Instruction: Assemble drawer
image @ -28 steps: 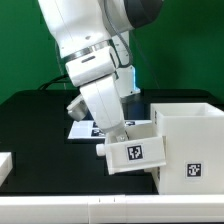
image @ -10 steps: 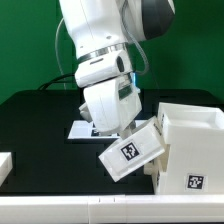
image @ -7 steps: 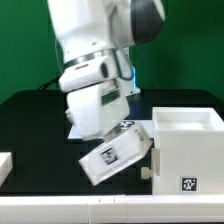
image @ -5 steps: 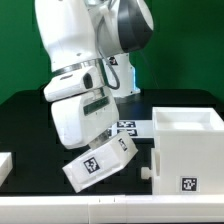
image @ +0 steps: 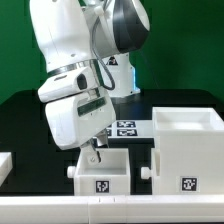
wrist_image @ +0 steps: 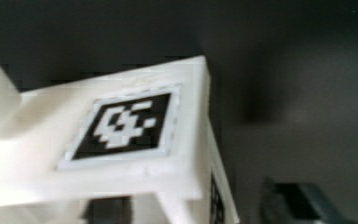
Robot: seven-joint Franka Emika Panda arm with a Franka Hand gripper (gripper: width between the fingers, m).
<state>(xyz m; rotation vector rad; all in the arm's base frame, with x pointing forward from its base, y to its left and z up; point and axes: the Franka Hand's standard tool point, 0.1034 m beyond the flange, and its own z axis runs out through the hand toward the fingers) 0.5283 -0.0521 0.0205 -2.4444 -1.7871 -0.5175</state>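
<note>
A white knobbed tray [image: 100, 172] of the drawer stands flat on the black table, its tag facing the camera. It sits just at the exterior view's left of the large white housing [image: 186, 150]. My gripper [image: 95, 156] hangs right over the tray's rear part. In the wrist view the tray [wrist_image: 131, 125] fills the left part of the picture, blurred. One dark fingertip [wrist_image: 300, 200] stands apart from the tray's edge, so the jaws look open around it. The second tray is only partly in view, if the white piece at the left edge [image: 5, 166] is it.
The marker board [image: 124, 128] lies behind the tray, partly hidden by the arm. A small white knob-like part [image: 148, 172] shows between tray and housing. The table's front edge runs just below the tray and housing.
The tray was carried tilted away from the housing toward the exterior view's left. It now rests level on the table, and the arm has swung left with it.
</note>
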